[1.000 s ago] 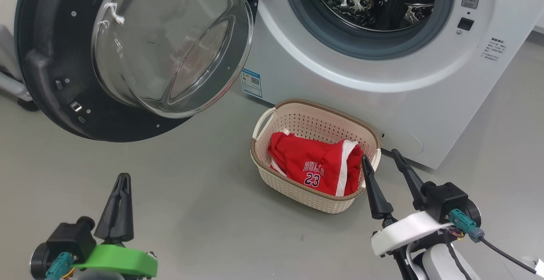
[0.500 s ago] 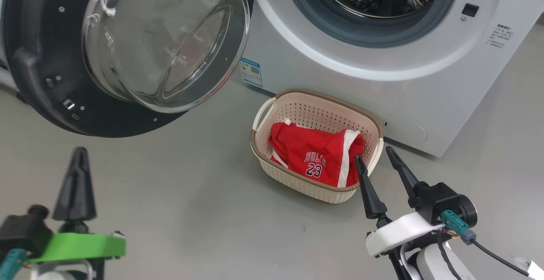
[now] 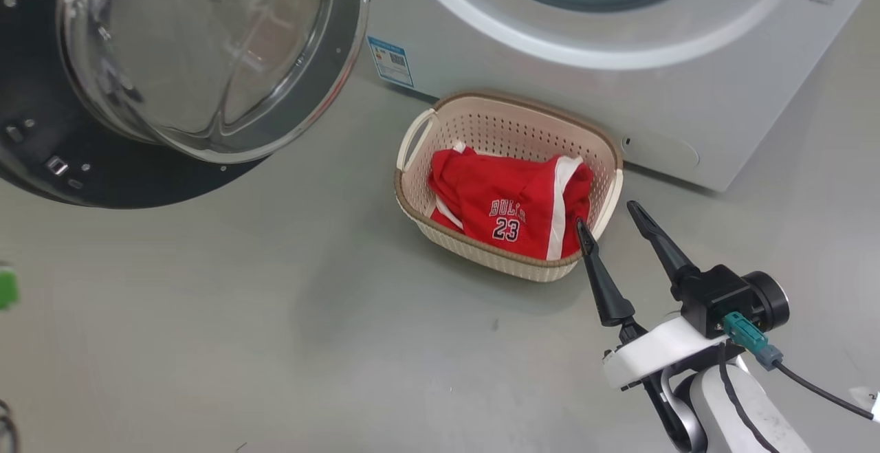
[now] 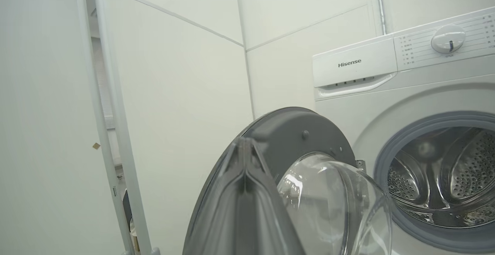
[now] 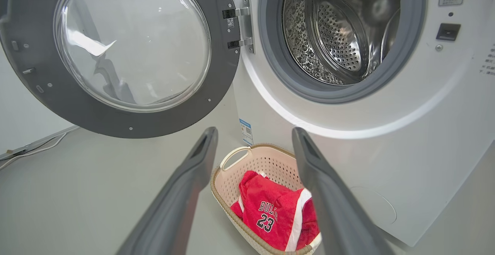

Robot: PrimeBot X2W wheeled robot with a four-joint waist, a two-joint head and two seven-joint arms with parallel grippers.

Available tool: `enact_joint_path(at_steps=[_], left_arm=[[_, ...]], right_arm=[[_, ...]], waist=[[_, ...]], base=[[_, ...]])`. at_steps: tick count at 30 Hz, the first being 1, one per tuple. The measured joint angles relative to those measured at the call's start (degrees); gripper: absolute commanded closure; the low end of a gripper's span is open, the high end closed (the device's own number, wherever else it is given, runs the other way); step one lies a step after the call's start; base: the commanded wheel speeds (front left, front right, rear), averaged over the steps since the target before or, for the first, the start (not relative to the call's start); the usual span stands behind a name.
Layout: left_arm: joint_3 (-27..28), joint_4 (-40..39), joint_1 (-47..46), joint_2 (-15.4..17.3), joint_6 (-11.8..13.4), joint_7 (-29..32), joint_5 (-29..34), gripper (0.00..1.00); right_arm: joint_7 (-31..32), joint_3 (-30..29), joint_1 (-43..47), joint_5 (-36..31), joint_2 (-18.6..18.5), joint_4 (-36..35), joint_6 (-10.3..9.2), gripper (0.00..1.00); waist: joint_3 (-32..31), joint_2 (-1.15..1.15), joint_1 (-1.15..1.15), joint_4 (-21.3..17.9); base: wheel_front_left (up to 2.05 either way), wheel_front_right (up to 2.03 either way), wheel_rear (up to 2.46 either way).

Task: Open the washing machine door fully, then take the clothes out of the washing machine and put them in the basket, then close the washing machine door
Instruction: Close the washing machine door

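Observation:
The washing machine door [image 3: 172, 75] [image 5: 127, 53] [image 4: 321, 193] stands wide open to the left of the washing machine [image 3: 619, 75] [image 5: 386, 139] [image 4: 355, 69]. Its steel drum [image 5: 340, 26] [image 4: 441, 177] looks empty. The red clothes [image 3: 512, 202] [image 5: 276, 218] lie in the cream basket [image 3: 412, 192] [image 5: 228, 185] on the floor before the washer. My right gripper [image 3: 607, 216] [image 5: 255, 133] is open, just right of the basket's rim and holding nothing. My left gripper [image 4: 245, 146] is shut with nothing in it, its fingers pointing at the door's outer edge.
A grey floor [image 3: 275, 343] spreads in front of the washer. White wall panels [image 4: 174, 73] and a thin white upright post [image 4: 112, 112] stand left of the machine. A cable [image 5: 34, 148] runs along the floor by the wall.
The head camera has tilted down, so washer and basket sit higher in view. My left gripper has swung out past the left edge of the head view. The right gripper has stayed open by the basket.

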Motion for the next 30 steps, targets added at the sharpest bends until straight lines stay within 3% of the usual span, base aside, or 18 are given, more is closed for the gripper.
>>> enact_joint_path(at_steps=[8,17,24,30], left_arm=[[8.0,6.69,-10.15,9.18,-0.4,-0.03,-4.68,1.0],[18.57,22.51,-21.89,10.78,-0.03,6.22,-20.58,1.0],[24.02,35.09,-27.37,15.04,3.7,13.38,-25.8,1.0],[33.79,45.74,-29.78,16.36,10.18,18.55,-33.5,1.0]], right_arm=[[1.37,0.24,-1.61,-1.71,-1.53,-0.96,0.0,0.0],[1.91,-0.08,-3.49,-2.21,-2.18,-1.85,-0.01,0.0],[1.91,-0.01,-3.71,-2.21,-2.33,-1.81,0.0,0.0],[1.89,0.55,-4.51,-2.22,-1.93,-1.7,0.02,0.0]], waist=[[4.61,0.0,0.0,-1.34],[8.27,0.0,0.0,-3.52],[9.57,0.0,0.0,-5.44],[9.68,0.0,0.0,-7.08]], base=[[0.0,0.0,0.0],[0.0,0.0,0.0],[0.0,0.0,0.0],[0.0,0.0,0.0]])
